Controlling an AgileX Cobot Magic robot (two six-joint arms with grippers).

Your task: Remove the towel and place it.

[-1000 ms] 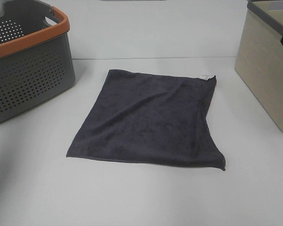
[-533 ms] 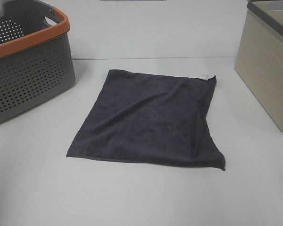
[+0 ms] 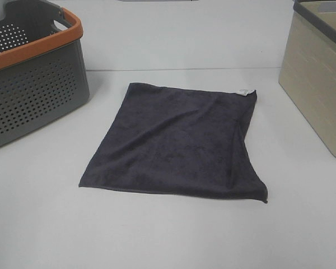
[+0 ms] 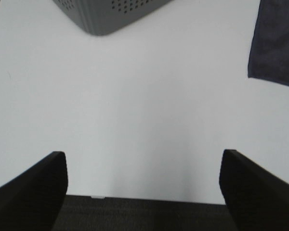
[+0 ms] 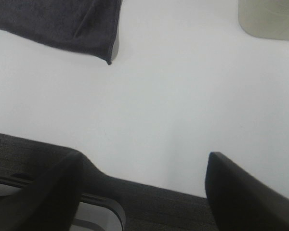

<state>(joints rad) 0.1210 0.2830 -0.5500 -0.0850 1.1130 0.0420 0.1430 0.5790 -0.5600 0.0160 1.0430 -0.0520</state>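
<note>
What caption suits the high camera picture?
Dark towel lying flat on a white table between two baskets.

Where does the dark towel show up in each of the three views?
Exterior high: towel flat at table centre, between both baskets.
Left wrist: one corner at the picture's edge.
Right wrist: one corner at the picture's edge.
Shared landmark: grey perforated basket, also in left wrist.

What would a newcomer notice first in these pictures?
The dark towel lies spread flat in the middle of the white table, with a small white tag at its far right corner. A grey basket with an orange rim stands at far left, a beige bin at far right.
</note>
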